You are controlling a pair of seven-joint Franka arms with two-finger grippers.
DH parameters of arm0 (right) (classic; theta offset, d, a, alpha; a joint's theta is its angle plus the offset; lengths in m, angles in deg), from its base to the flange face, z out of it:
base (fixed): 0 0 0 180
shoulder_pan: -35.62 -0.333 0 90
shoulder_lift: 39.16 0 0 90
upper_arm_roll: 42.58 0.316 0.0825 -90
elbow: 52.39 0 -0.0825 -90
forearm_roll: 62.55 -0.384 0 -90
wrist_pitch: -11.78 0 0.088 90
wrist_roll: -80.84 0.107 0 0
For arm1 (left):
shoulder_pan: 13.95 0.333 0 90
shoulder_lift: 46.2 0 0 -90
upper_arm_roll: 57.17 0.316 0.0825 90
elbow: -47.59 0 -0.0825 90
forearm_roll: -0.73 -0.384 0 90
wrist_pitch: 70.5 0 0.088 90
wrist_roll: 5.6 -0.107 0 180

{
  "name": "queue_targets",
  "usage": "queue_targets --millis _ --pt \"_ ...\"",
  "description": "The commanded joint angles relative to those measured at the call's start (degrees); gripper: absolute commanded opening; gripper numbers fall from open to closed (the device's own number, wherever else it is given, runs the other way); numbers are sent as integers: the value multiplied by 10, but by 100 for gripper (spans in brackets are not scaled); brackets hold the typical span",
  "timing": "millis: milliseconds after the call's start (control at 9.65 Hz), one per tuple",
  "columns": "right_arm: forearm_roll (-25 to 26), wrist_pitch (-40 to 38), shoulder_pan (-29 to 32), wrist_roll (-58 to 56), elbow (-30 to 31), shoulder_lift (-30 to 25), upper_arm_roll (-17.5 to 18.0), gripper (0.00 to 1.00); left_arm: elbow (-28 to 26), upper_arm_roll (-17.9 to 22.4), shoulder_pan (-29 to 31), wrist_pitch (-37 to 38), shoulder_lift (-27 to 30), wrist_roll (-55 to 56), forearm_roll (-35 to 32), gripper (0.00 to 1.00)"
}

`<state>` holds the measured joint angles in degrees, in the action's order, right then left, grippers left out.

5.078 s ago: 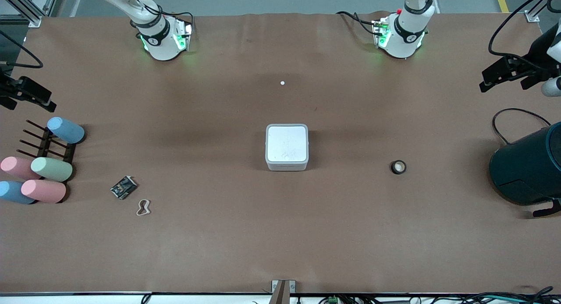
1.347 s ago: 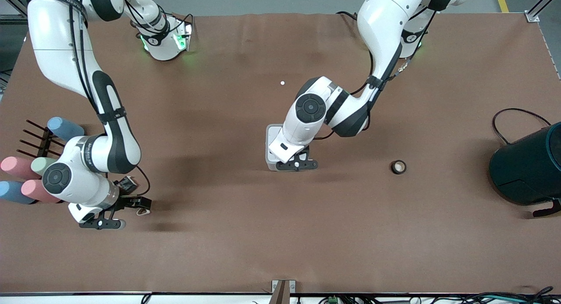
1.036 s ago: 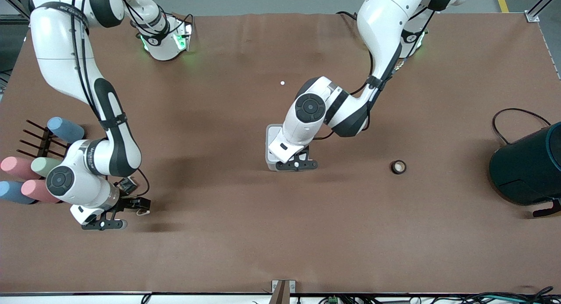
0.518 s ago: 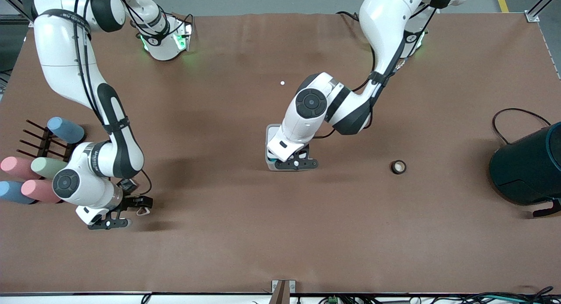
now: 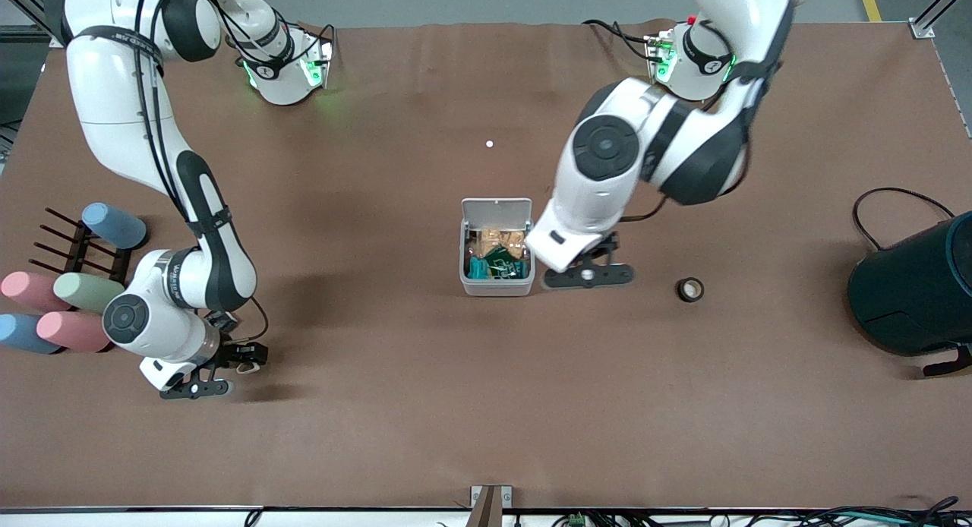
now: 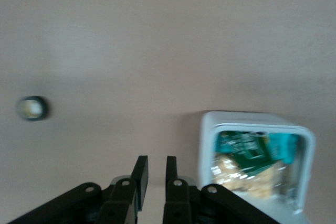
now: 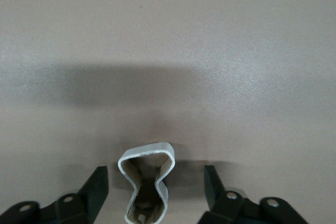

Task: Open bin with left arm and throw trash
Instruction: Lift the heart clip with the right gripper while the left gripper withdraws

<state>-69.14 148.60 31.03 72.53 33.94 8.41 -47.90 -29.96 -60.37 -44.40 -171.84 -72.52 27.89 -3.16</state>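
No legible text, labels or numbers, faint lettering on the right arm wrist too small to read

The left arm is reached from its base toward the table's middle, elbow raised, wrist bent downward. The left gripper is held fairly high, its fingers parted by a narrow gap, nothing between them. The right arm is extended toward its own end of the table. The right gripper is held near the surface, fingers spread wide.
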Motion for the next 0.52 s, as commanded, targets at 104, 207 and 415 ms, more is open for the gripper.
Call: queue_targets --millis 104,207,415 --pt "-7 3 -2 -8 0 2 1 53 -17 -2 79 112 96 -112 -12 100" --pt "-7 3 -4 -8 0 2 1 45 -18 -5 114 129 124 -120 -11 100" --pt "-7 -2 -7 -2 0 1 1 31 -20 -6 168 152 170 -137 -9 100"
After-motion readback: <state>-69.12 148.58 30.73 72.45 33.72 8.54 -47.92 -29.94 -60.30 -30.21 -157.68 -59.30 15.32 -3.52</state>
